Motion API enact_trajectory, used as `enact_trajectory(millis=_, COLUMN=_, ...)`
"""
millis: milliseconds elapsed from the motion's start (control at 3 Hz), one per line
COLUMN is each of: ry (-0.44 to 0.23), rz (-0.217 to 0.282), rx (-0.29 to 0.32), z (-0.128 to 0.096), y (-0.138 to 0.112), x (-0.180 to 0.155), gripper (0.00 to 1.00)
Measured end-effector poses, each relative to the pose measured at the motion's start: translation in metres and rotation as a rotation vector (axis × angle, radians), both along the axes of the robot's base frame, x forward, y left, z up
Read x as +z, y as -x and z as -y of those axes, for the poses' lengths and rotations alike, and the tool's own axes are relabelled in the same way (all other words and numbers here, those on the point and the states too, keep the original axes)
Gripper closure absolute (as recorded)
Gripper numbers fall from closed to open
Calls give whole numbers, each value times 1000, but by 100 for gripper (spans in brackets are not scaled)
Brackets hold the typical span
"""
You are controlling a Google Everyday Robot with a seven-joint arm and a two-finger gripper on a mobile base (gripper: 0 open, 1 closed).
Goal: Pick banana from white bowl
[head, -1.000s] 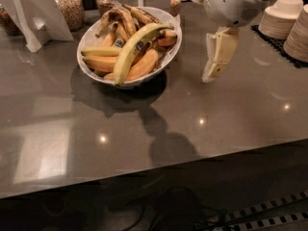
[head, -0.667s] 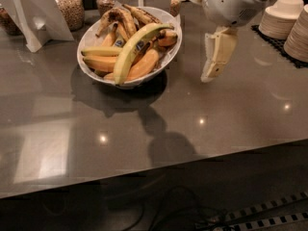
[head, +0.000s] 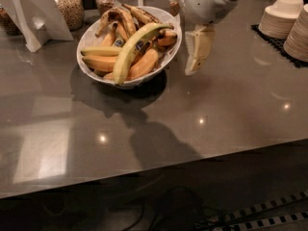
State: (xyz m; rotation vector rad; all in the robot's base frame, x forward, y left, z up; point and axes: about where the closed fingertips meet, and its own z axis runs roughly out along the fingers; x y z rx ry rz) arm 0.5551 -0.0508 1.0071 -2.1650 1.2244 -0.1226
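The long greenish-yellow banana lies on top of the pile in the wide white bowl, running from the upper right down to the lower left. Shorter orange-yellow bananas and brown-spotted ones lie under and behind it. My gripper hangs from the white arm just right of the bowl's rim, pointing down above the counter, beside the banana's upper end and not touching it.
The bowl stands on a grey glossy counter. Stacks of small white dishes stand on a black mat at the far right. Jars of grain and a white folded sign holder stand at the back left. The counter's front edge runs along the bottom.
The gripper has shifted left, closer to the bowl's right rim. The bananas and bowl have not moved.
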Motion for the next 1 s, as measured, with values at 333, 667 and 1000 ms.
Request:
enact_trajectory(millis=333, ry=22, rz=33, rx=96, z=-30, y=-20, x=-5, gripper=0)
enact_trajectory(millis=667, ry=40, rz=46, rx=170, z=-58, y=-37, x=-11, gripper=14)
enact_trajectory(millis=1000, ry=55, rz=40, rx=206, z=-73, y=-49, x=-21, gripper=37)
